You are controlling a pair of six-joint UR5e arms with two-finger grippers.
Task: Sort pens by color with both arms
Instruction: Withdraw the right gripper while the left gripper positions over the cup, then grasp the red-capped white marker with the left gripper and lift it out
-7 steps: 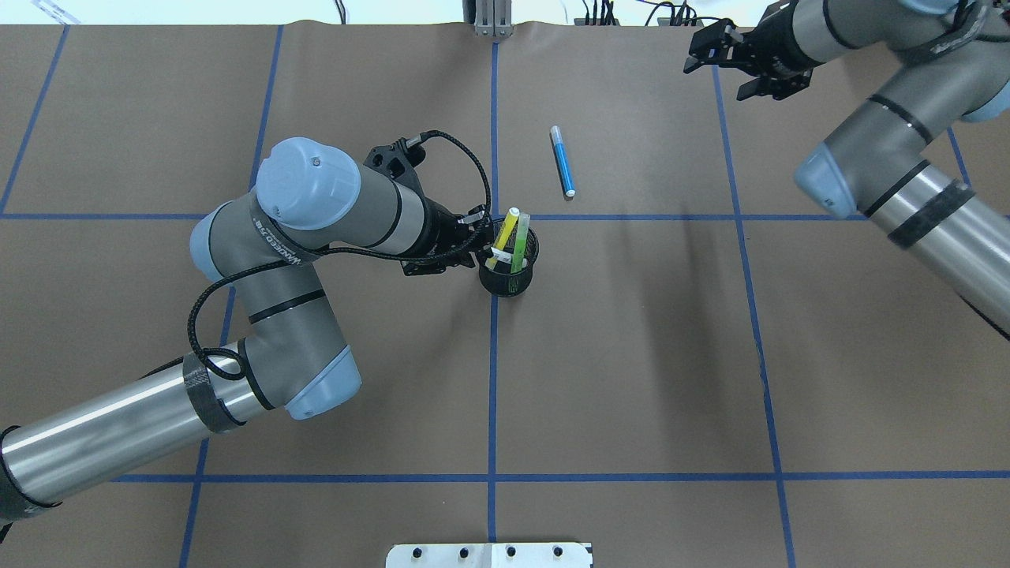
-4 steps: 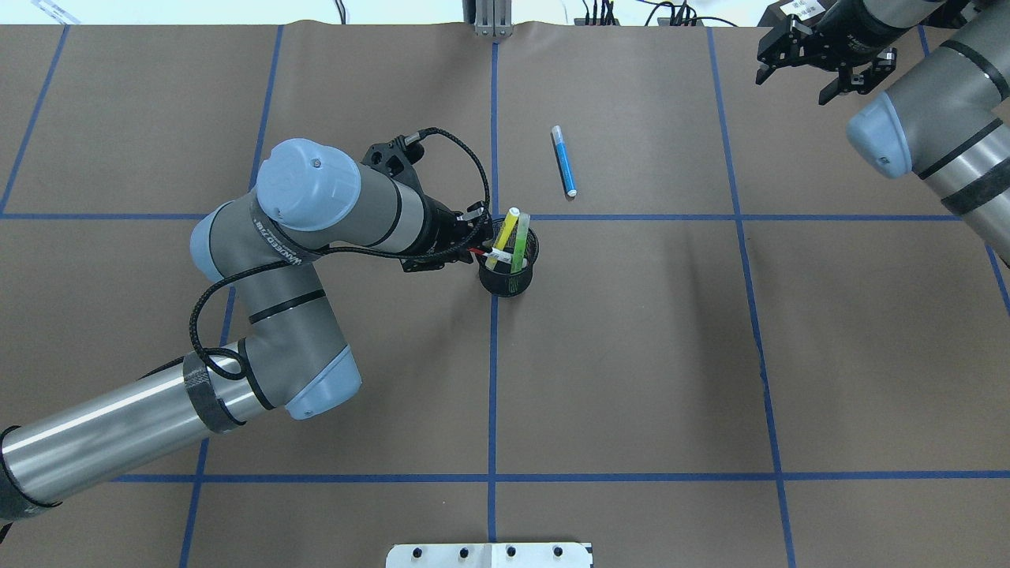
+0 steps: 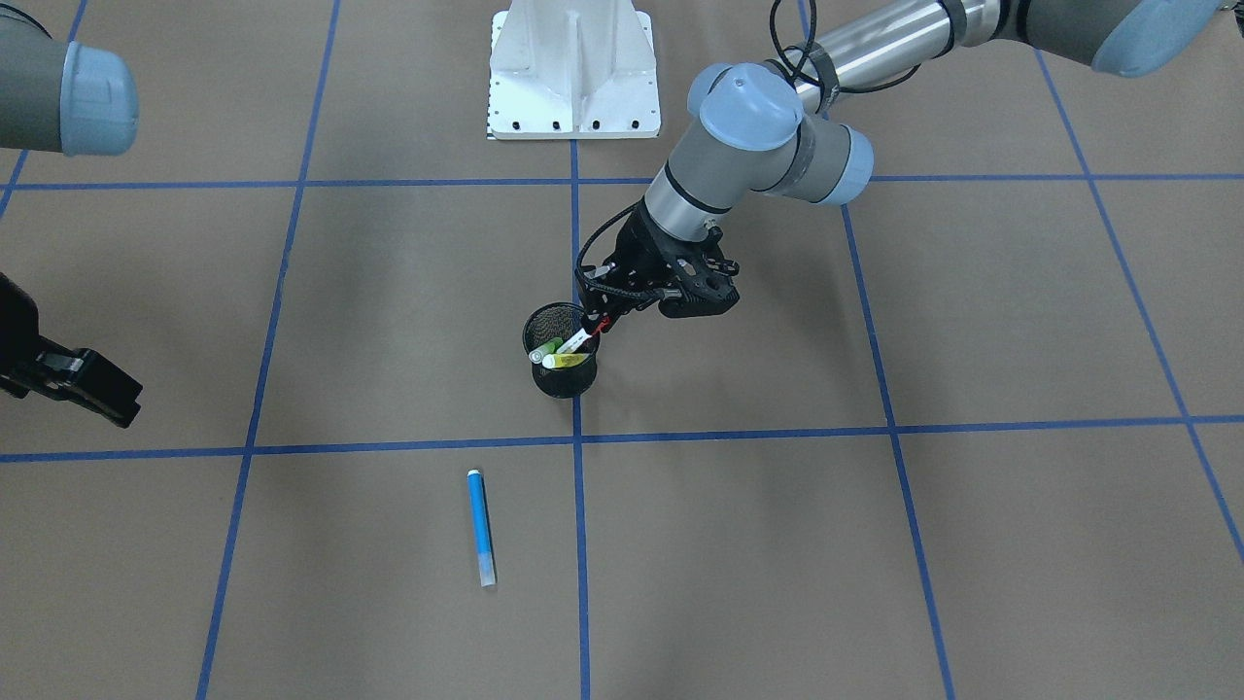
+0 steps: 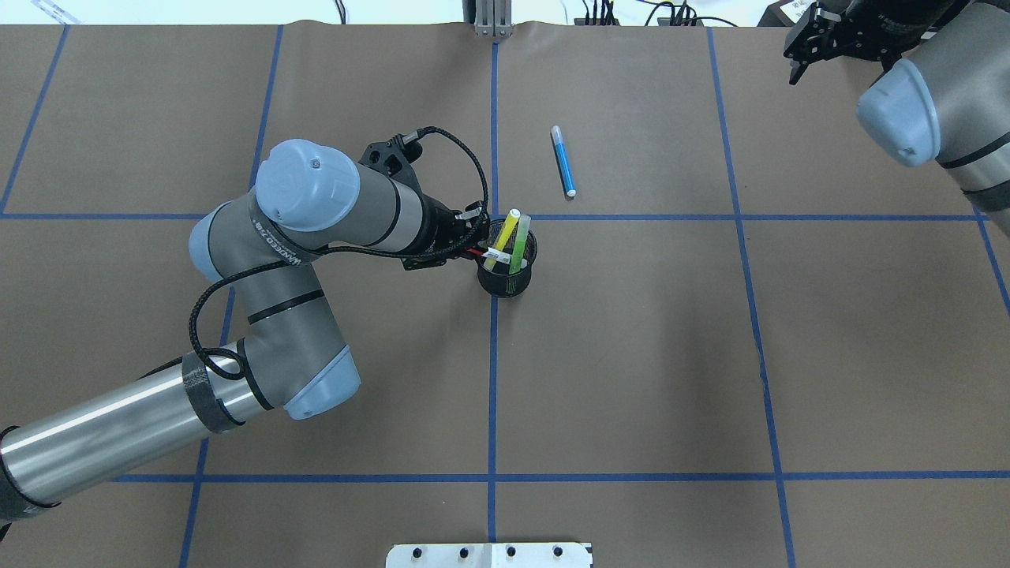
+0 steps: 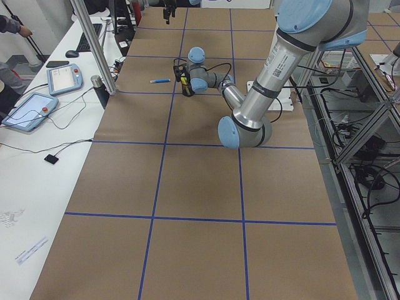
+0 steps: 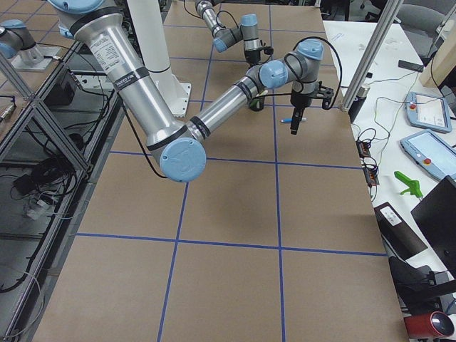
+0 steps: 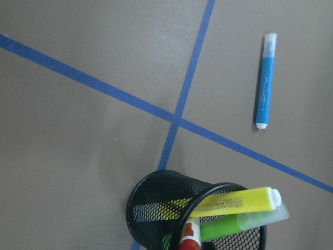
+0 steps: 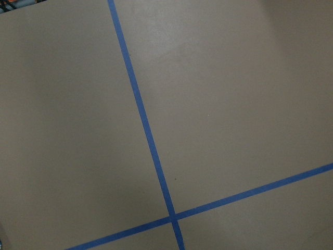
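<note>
The left end effector (image 4: 473, 246), clamped on the red-capped pen (image 4: 496, 254), blocked the mesh cup's (image 4: 505, 282) left rim. Beyond the cup the blue pen (image 4: 562, 161) lay on the surface (image 4: 631, 355); the cup's right and near sides stood open.

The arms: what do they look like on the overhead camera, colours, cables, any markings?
Left arm and right arm are silver-grey tubes with pale blue joint caps and black bands. A black braided cable loops along the left arm; the white lettering on one dark ring is too small to read. Left gripper and right gripper are black and two-fingered.
</note>
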